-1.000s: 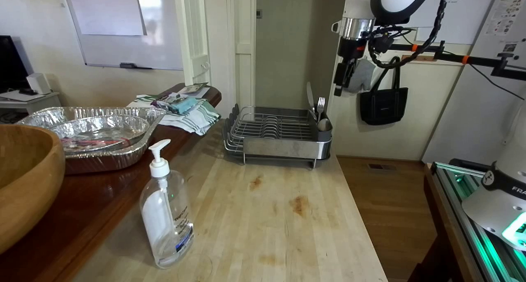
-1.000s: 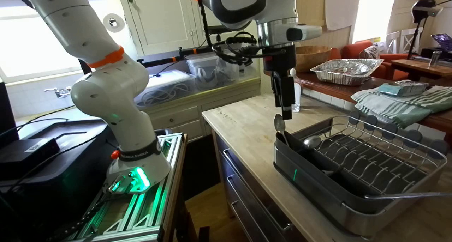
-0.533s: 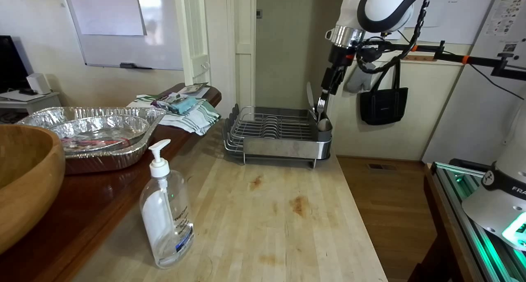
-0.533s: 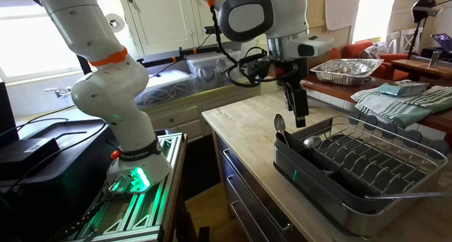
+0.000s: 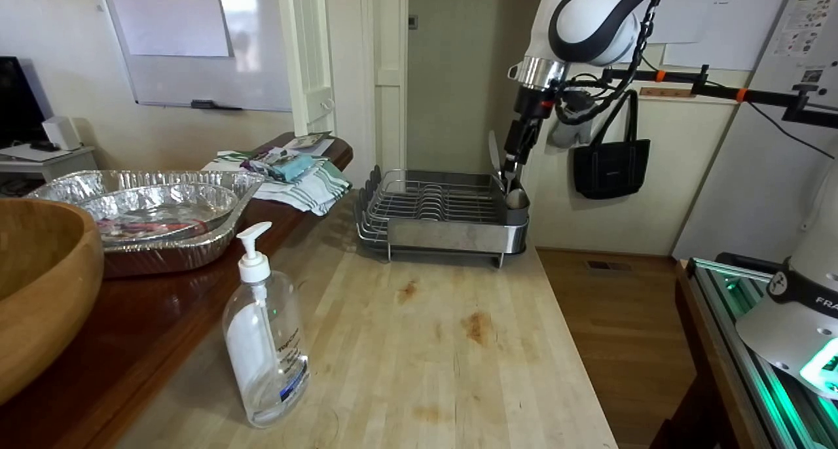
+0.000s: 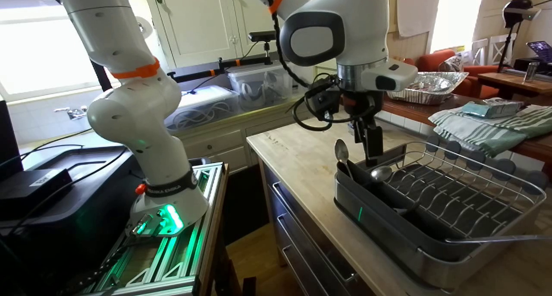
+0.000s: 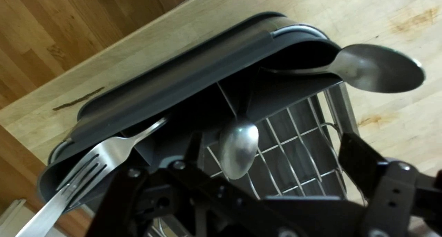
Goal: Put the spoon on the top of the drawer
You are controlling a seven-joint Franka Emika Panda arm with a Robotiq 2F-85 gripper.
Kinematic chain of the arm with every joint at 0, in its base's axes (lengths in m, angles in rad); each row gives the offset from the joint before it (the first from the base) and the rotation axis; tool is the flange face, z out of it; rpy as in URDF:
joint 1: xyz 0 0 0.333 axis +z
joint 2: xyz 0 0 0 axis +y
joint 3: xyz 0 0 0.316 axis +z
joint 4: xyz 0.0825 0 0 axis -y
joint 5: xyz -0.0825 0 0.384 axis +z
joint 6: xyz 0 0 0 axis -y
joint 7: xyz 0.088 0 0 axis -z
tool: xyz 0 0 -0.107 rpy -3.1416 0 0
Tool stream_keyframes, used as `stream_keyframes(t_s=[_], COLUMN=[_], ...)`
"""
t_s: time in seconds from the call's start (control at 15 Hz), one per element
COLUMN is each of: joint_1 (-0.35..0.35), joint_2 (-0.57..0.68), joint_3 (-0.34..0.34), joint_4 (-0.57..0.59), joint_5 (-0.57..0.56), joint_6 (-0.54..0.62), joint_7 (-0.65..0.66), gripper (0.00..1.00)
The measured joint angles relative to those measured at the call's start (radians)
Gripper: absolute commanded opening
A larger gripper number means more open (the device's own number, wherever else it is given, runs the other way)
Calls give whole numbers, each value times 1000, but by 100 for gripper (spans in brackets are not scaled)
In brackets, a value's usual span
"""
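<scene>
Lower than 0.5 s earlier and closer to the cutlery caddy (image 7: 193,83), the gripper (image 7: 272,145) points down above the dish rack (image 5: 452,236), its 2 fingers (image 7: 359,161) well apart and clamped on nothing. In the wrist view, 1 spoon (image 7: 239,149) appears in the gap, nearer the finger at picture left; its bowl tips out over the rack's wires and its handle runs down into the shadowed caddy. Its long axis lies roughly crosswise to the line joining the fingertips, so closing would probably meet its side edges. In an exterior view the bowl (image 6: 381,173) shows just below the fingertips; whether it is at grasping depth cannot be told. Outside the gap, a 2nd spoon (image 7: 381,69) leans from the caddy's end; which of the 2 the task means is uncertain, though the spoon between the fingers seems likelier. Farther along the caddy rests a fork (image 7: 112,150). Beneath the rack extends the wooden counter (image 6: 302,153) over the drawers (image 6: 302,233), presumably the destination; a soap pump bottle (image 5: 265,351) stands on it, well apart from the rack.
</scene>
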Motion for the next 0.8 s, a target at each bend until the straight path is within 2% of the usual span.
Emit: stream_keyframes(t_s=[0.27, 0.8], joint_1=[12, 39], joint_2=[23, 30], joint_3=[8, 38], joint_4=[8, 21], joint_5=[20, 20], joint_6=[-34, -56], joint_7=[-63, -91], gripper=[100, 100])
